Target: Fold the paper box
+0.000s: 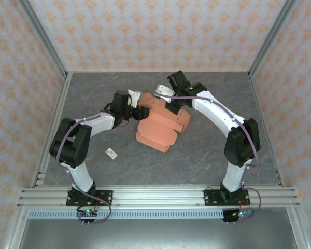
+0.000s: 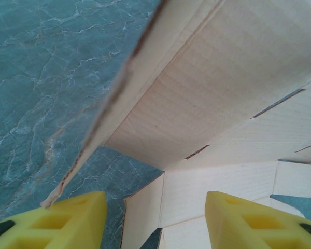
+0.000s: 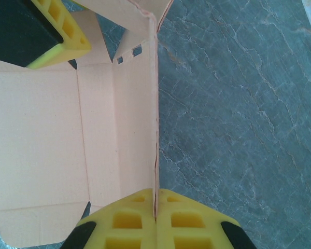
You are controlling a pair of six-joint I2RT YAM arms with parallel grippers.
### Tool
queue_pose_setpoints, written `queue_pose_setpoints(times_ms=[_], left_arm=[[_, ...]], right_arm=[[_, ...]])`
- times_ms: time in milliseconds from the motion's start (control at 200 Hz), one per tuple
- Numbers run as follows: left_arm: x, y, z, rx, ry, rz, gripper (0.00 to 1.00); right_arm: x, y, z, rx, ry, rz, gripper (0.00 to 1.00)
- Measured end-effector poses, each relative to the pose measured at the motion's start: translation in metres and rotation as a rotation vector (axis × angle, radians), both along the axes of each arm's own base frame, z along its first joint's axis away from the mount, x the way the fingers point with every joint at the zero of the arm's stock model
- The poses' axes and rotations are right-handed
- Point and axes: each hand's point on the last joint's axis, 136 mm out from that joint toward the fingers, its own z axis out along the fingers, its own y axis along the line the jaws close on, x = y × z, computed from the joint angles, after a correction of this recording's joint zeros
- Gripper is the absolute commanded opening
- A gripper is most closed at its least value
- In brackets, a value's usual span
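text: none legible | paper box (image 1: 155, 132): plain, unmarked | white tag (image 1: 111, 153): red mark, too small to read

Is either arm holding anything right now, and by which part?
The right gripper, jaws shut, pinches the paper box by the edge of an upright panel. The left gripper, jaws open, holds nothing.

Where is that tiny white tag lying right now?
In the overhead view, the white tag lies on the near-left tabletop, between the left arm and the paper box.

White-black arms (image 1: 212, 106), perhaps purple cables (image 1: 88, 119)
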Motion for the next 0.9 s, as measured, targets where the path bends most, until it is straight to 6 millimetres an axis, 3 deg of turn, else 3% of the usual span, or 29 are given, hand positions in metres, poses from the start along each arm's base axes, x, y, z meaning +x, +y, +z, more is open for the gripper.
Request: queue_pose_setpoints(times_ms=[165, 500, 896], left_arm=[[-0.004, -0.006, 0.002, -0.033, 0.009, -0.025, 0.36], [-0.01, -0.012, 0.0, -0.057, 0.028, -0.046, 0.3], [-0.026, -0.043, -0.005, -0.053, 0.035, -0.118, 0.29]], right_arm=[[0.0, 0.0, 0.0, 0.0, 0.0, 0.0, 0.0], [0.0, 0.0, 0.0, 0.002, 0.001, -0.004, 0.0], [0.0, 0.0, 0.0, 0.008, 0.006, -0.015, 0.0]])
